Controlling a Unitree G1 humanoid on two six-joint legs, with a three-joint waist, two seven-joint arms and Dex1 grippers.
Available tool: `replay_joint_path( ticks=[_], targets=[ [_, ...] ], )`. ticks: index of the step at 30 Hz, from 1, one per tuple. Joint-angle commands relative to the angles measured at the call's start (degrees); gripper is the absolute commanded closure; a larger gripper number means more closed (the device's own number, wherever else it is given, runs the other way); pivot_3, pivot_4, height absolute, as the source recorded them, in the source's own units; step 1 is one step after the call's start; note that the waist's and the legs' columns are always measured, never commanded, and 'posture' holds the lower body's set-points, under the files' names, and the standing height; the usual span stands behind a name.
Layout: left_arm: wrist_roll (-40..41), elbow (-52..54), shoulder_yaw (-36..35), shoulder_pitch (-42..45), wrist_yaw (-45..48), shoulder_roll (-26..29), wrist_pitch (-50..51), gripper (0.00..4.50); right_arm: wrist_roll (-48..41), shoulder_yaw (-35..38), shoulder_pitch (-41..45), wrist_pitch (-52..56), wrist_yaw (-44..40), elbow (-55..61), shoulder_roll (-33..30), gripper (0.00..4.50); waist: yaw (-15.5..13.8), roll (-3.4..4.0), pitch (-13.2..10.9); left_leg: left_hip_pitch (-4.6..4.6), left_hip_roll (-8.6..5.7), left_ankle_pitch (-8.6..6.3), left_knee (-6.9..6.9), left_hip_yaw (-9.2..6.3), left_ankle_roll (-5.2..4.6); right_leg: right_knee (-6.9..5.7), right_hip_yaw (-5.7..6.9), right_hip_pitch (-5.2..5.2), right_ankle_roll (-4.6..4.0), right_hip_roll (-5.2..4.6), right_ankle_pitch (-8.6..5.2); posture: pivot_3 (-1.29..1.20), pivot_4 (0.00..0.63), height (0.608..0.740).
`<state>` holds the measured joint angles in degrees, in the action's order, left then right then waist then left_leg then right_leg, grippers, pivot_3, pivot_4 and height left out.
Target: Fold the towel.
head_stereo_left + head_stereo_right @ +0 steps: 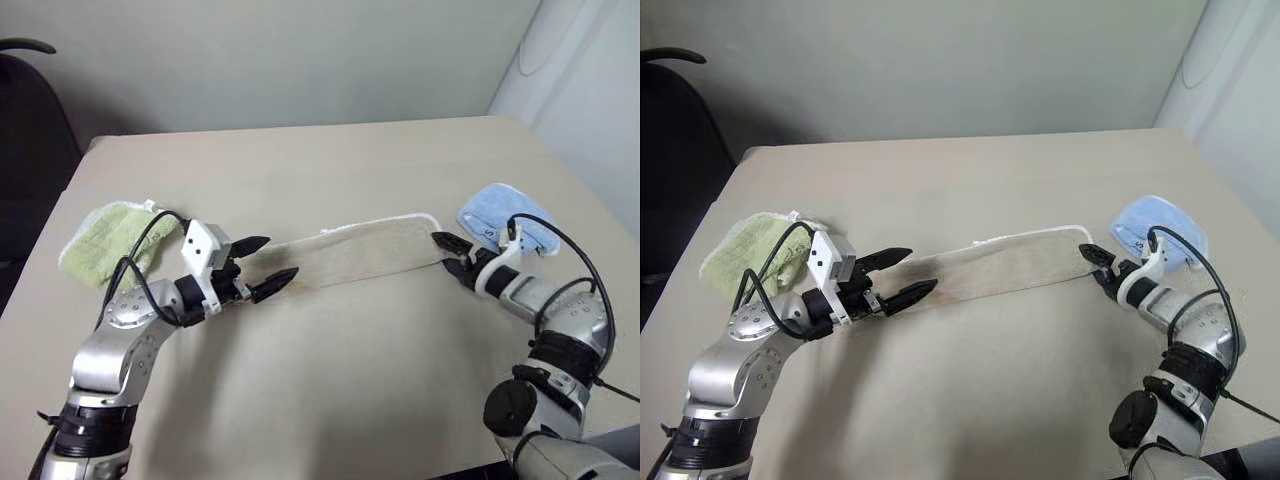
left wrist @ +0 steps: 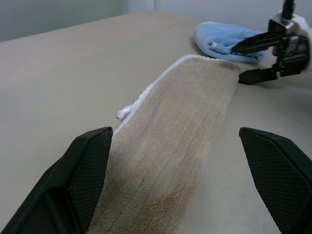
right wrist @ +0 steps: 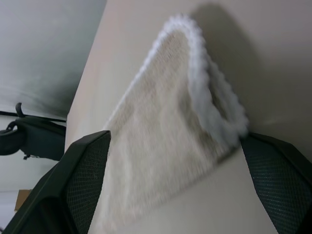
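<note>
The towel (image 1: 360, 250) is a beige terry strip with white corded edging (image 3: 204, 87), lying flat across the middle of the table in a long narrow band. My left gripper (image 1: 282, 257) stands open at its left end, and in the left wrist view the cloth (image 2: 180, 146) runs out from between the two fingers (image 2: 83, 165). At the right end my right gripper (image 1: 441, 251) is open too, one finger on either side of the towel's corner (image 3: 161, 136). Neither gripper is closed on the cloth.
A light green fluffy cloth (image 1: 110, 235) lies at the table's left edge behind my left arm. A light blue cloth (image 1: 500, 215) lies just beyond my right gripper. A dark chair (image 1: 25, 130) stands off the table's left side.
</note>
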<state>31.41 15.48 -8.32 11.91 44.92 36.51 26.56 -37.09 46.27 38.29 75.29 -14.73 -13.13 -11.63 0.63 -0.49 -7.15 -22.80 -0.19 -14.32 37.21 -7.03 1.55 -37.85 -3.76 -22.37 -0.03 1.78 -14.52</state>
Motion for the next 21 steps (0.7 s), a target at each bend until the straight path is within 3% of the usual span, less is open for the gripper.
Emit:
replay_joint_path(
  ticks=[1,6,8,20,21],
  targets=[
    [0.37,2.83,-1.29,-0.44,-0.58,-0.48,-1.13,0.00,1.22,-4.19,2.58,-6.19,-1.02,-7.35,-0.94,0.03,0.01,-0.01,0.01,0.01,0.00,0.00,0.01,0.00,0.00,0.00,-0.01,0.01,0.00,0.00,0.00,0.00,0.150,0.740],
    [0.35,3.83,-1.28,-1.35,-1.18,-0.83,-1.21,0.00,1.34,-7.43,4.48,-11.78,-1.72,-14.63,-2.19,0.03,0.05,-0.05,0.03,0.01,0.00,0.01,-0.01,0.01,0.03,0.00,-0.02,0.00,0.00,0.00,0.00,0.00,0.150,0.740],
    [0.48,4.19,-1.68,-1.71,-1.62,-0.93,-1.10,0.00,0.86,-8.04,4.28,-12.55,-1.59,-15.32,-2.48,0.40,0.05,-0.13,0.09,0.01,0.00,0.01,-0.01,0.02,0.04,0.01,-0.02,0.01,0.00,0.00,0.00,0.00,0.150,0.740],
    [0.94,4.42,-2.22,-2.61,-2.67,-0.82,-0.98,0.00,-4.43,-4.92,0.85,-12.07,2.81,-9.41,-4.77,4.47,-0.32,-0.18,0.11,-0.01,0.00,0.00,-0.11,0.01,0.16,0.15,-0.02,0.05,-0.03,0.00,-0.01,0.00,0.150,0.740],
    [0.91,4.18,-2.13,-2.33,-2.70,-0.80,-0.98,0.00,-4.77,-4.72,0.67,-11.88,2.87,-8.83,-5.82,4.47,-0.49,-0.18,0.11,0.00,0.00,-0.01,-0.08,0.01,0.14,0.18,-0.01,0.09,-0.03,0.00,-0.01,0.00,0.150,0.740]
  ],
)
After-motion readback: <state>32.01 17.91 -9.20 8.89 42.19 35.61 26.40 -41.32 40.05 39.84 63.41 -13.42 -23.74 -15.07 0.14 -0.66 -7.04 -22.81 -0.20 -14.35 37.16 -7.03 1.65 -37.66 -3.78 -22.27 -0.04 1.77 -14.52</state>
